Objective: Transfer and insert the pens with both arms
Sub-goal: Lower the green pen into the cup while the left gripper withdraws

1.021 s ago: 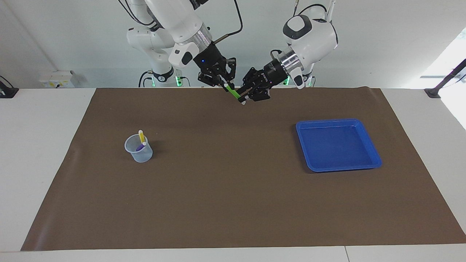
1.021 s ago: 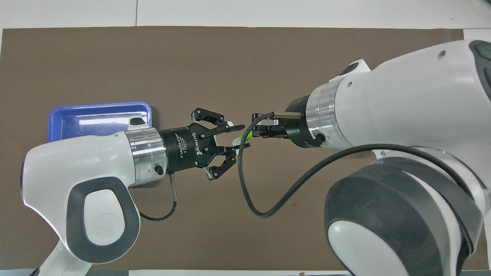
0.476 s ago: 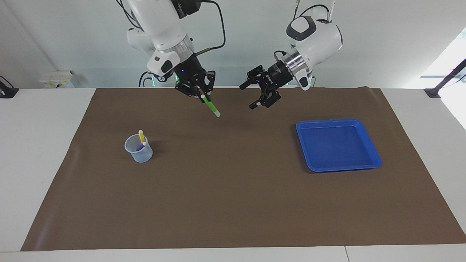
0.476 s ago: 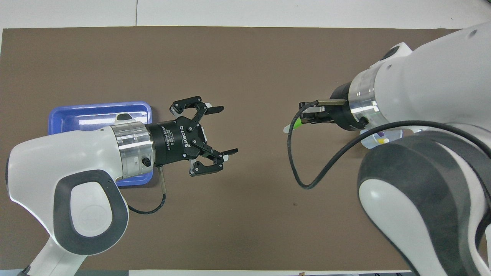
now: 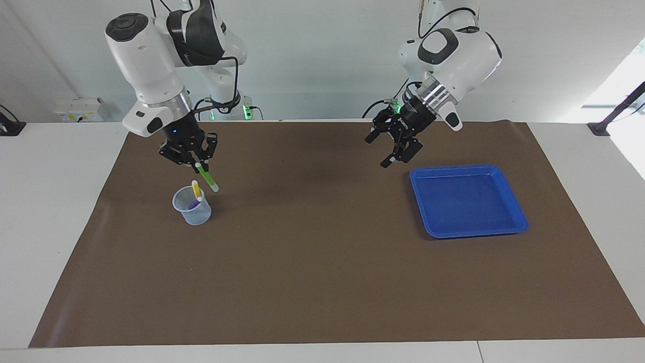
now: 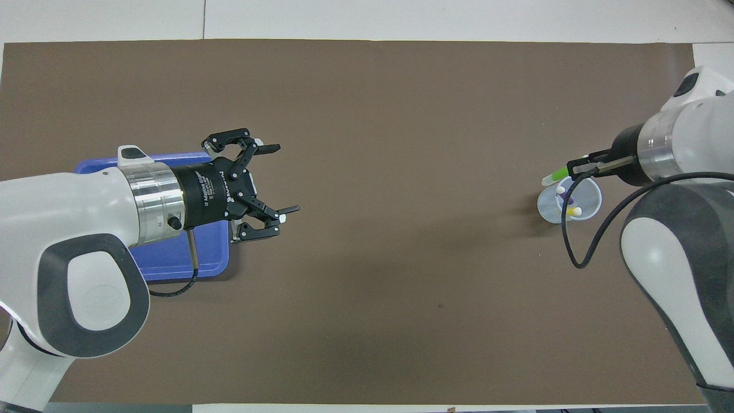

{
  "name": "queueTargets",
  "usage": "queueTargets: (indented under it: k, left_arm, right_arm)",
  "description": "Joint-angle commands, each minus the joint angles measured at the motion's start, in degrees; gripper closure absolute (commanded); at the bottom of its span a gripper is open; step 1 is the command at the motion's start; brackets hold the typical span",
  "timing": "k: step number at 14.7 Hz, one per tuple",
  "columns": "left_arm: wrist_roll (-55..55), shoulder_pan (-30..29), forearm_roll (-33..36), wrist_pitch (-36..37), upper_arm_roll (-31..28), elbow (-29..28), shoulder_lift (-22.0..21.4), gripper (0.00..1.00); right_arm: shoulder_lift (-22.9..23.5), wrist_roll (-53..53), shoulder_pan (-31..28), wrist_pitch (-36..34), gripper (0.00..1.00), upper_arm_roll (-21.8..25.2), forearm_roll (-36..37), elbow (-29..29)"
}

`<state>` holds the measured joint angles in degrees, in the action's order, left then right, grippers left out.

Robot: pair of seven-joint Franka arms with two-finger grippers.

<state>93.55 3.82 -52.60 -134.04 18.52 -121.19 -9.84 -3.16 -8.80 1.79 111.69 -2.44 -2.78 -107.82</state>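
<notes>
My right gripper (image 5: pixel 197 164) is shut on the green pen (image 5: pixel 206 177) and holds it tilted, white tip down, just over the clear cup (image 5: pixel 194 213) at the right arm's end of the table. The yellow pen (image 5: pixel 195 188) and the purple pen (image 5: pixel 193 204) stand in that cup. In the overhead view the green pen (image 6: pixel 553 178) sticks out of the right gripper (image 6: pixel 576 170) above the cup's rim (image 6: pixel 550 209). My left gripper (image 5: pixel 378 153) is open and empty, in the air over the mat beside the blue tray (image 5: pixel 468 201).
The blue tray holds nothing and lies at the left arm's end of the table; in the overhead view the left arm covers part of it (image 6: pixel 172 261). A brown mat (image 5: pixel 322 262) covers the table. My two white arms stand at the robots' end.
The left gripper let go of the green pen, opened and drew back toward the blue tray. The right gripper carried the pen from the middle of the table to over the cup.
</notes>
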Motion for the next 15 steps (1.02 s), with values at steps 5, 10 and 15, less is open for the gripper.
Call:
queueTargets:
  k: [5, 10, 15]
  left_arm:
    - [0.14, -4.34, 1.45, 0.45, 0.12, -0.54, -0.62, 0.0]
    - [-4.22, -5.57, 4.07, 0.8, 0.12, -0.62, -0.71, 0.0]
    - [-17.57, -6.97, 19.96, 9.38, -0.06, 1.47, -0.01, 0.0]
  right_arm:
    - [-2.47, -7.9, -0.21, 4.84, 1.0, 7.35, 2.26, -8.45]
    - [-1.77, -7.82, -0.21, 12.66, 1.0, 8.86, 1.38, -15.04]
    - [-1.33, -6.68, -0.21, 16.8, 1.0, 8.86, -1.06, -19.44]
